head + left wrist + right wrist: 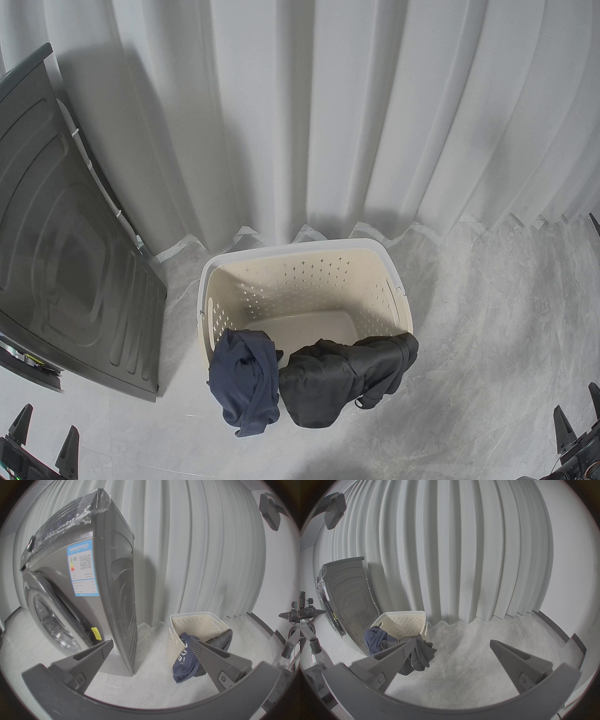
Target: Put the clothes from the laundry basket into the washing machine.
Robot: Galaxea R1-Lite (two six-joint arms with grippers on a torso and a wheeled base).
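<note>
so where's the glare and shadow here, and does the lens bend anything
Head view: the washer throws a dark shadow on the curtain. Left wrist view: glare on the washer's plastic wrap, its sides bowed. Right wrist view: curtain folds bulge, corners black.

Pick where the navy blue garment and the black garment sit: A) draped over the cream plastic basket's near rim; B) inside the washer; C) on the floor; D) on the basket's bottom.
A: the navy blue garment and the black garment both hang over the near rim of the cream perforated plastic laundry basket, down its outer wall.
</note>
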